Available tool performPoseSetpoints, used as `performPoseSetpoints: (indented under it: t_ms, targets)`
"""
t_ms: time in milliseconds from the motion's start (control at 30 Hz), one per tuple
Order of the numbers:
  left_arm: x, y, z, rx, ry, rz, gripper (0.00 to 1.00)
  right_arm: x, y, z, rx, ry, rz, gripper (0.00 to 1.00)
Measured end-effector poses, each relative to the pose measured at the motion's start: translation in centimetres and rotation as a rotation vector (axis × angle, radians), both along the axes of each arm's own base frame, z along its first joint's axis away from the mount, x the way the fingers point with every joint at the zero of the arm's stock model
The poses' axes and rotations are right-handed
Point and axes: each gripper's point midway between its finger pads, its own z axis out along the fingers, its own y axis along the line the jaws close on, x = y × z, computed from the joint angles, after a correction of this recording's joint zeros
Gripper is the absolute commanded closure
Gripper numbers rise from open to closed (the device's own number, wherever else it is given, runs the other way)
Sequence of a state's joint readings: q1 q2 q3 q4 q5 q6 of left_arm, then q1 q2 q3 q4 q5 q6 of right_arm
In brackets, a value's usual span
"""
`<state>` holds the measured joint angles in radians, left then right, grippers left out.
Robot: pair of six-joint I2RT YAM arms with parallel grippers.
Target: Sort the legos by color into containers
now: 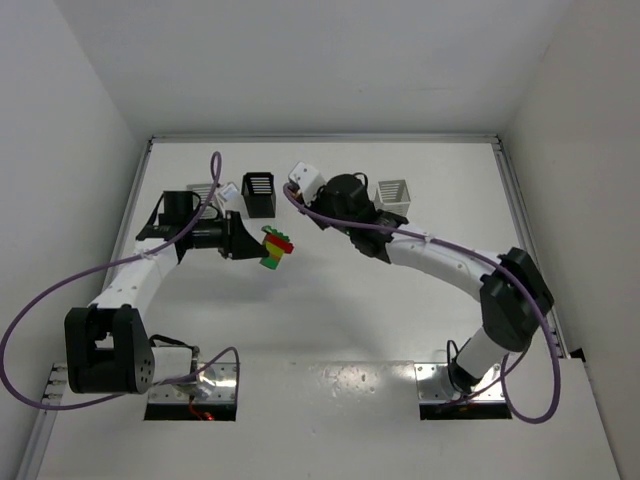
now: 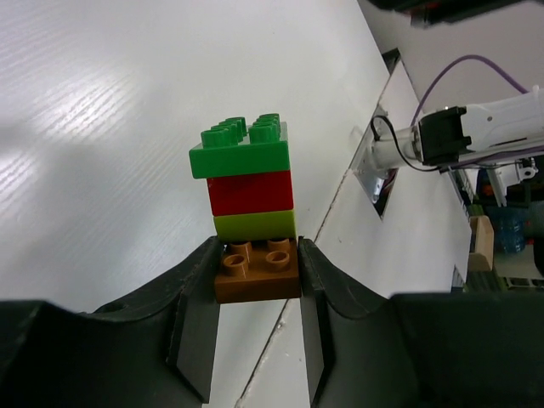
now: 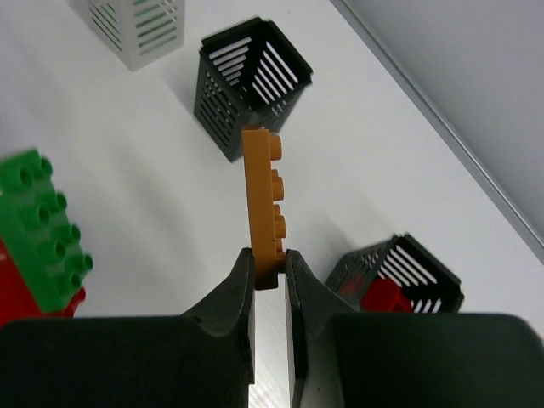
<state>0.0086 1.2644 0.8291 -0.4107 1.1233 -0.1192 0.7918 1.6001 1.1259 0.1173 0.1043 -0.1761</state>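
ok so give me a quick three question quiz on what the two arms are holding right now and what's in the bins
1. True or false: the left gripper is clamped on the green brick at the top of the lego stack.
2. What sits between the fingers of the right gripper? A) a red brick B) a thin orange-brown plate C) nothing
3. In the right wrist view, what colour is the brick lying in the nearer black bin?

Key: 1 false, it grips the brown brick in the stack. 2 B. 3 red: a red brick lies inside.
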Motion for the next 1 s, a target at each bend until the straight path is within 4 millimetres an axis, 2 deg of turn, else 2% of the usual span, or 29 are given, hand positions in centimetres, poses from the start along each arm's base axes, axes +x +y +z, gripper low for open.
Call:
performPoseSetpoints:
  t_ms: [133,267,400,600,733,867,1000]
  targets:
    - [-0.1,1.1,-0.4,0.015,0.005,0.026,0.69,2.4,2.9,0.9,0.025,-0.005,0.045,1.0]
    - [0.4,3.9,-0.3,0.03,-0.003,0.106,0.69,5.0,6.6,1.6,0.03,0.004,0.108,1.0]
    - [1.2,7.0,0.3,0.038,-0.026,0.189,0.69,6.6,9.3,0.8,0.014,0.036,0.168,1.0]
    - [1.9,10.4,1.0,0.045,-0.05,0.279,0.69,7.3,10.4,-3.5,-0.057,0.124,0.205,1.0]
    - [2.0,11.1,0.9,0.039,-0.042,0.285,0.69,7.8,10.2,-6.2,-0.094,0.167,0.196,1.0]
    - [1.6,11.0,0.5,0.036,-0.028,0.273,0.69,9.0,10.6,-6.8,-0.102,0.164,0.175,1.0]
    - [1.2,11.0,0.2,0.036,-0.016,0.262,0.69,10.1,10.8,-5.7,-0.088,0.131,0.154,1.0]
